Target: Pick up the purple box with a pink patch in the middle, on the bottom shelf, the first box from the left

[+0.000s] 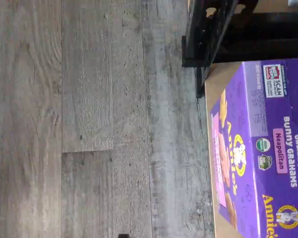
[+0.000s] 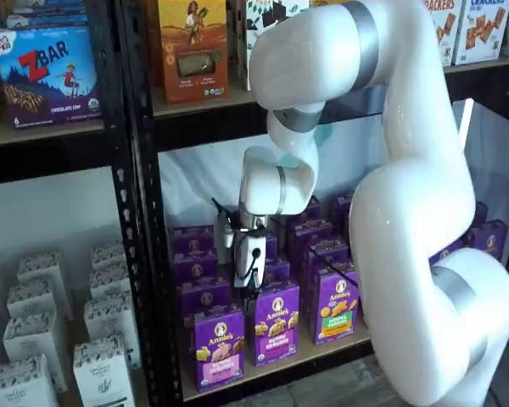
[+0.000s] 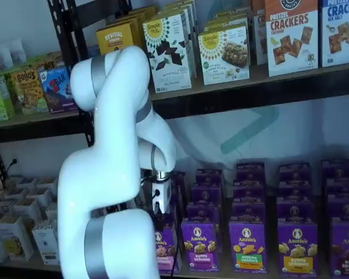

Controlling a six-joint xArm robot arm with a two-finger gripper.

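Fingers hang down from the white wrist, small and dark in both shelf views, and I can't pick out a gap by eye, but they read as spread to their widest with nothing between them. So no grip yet! The box stands upright at the front left corner of the bottom shelf, pink band across its lower front, untouched. The fingers hover above and just behind it, over the rows of purple cartons, near but apart from its top. In the wrist view the same box shows its top face and part of its front, sitting right at the shelf's front lip with grey plank floor beyond it. My read: the approach is well along, and everything else is left, meaning the line-up over the box, the descent, the close and the lift. Now, room to work. On the box's left the black rack post stands near, so that side looks tight. On its right a pink-band carton sits just beside it, so little slack there either. Behind it, more purple cartons crowd in. The front is free, open air over the floor, and above the box there is clear height up to the next board.
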